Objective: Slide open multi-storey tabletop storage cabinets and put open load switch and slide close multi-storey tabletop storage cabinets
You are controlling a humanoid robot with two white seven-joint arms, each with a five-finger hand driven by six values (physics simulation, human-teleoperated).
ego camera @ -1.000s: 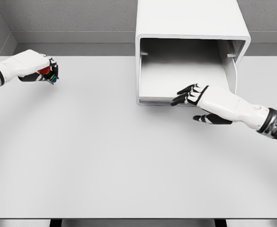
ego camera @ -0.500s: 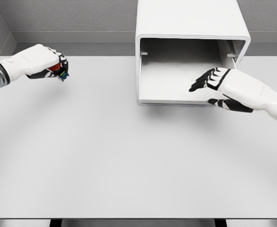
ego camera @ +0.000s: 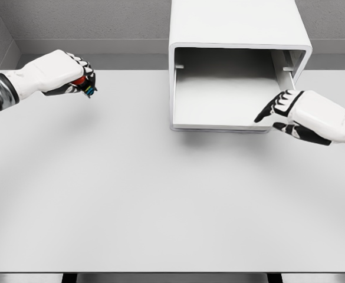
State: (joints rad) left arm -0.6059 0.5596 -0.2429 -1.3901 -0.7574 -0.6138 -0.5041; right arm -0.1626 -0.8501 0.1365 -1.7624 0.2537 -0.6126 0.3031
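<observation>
Left hand (ego camera: pixel 66 73) is what I watch first — its fingers are curled tight around the load switch (ego camera: pixel 85 86), of which I can see only a bit of red and a small coloured edge poking out below the knuckles. It hangs above the far left of the worktop (ego camera: pixel 131 194), well apart from the cabinet (ego camera: pixel 237 26).

My right hand (ego camera: pixel 293 112) comes in from the right edge and sits at the front right corner of the cabinet's open compartment (ego camera: pixel 219 94). Its fingers are loosely extended, pointing left toward the compartment floor, and grip nothing; the thumb lies lower, beside the cabinet's front lip. Whether the fingertips actually touch the lip I cannot tell from this view.

The cabinet stands at the back of the worktop, right of centre — a white box with its lower bay open toward me.
</observation>
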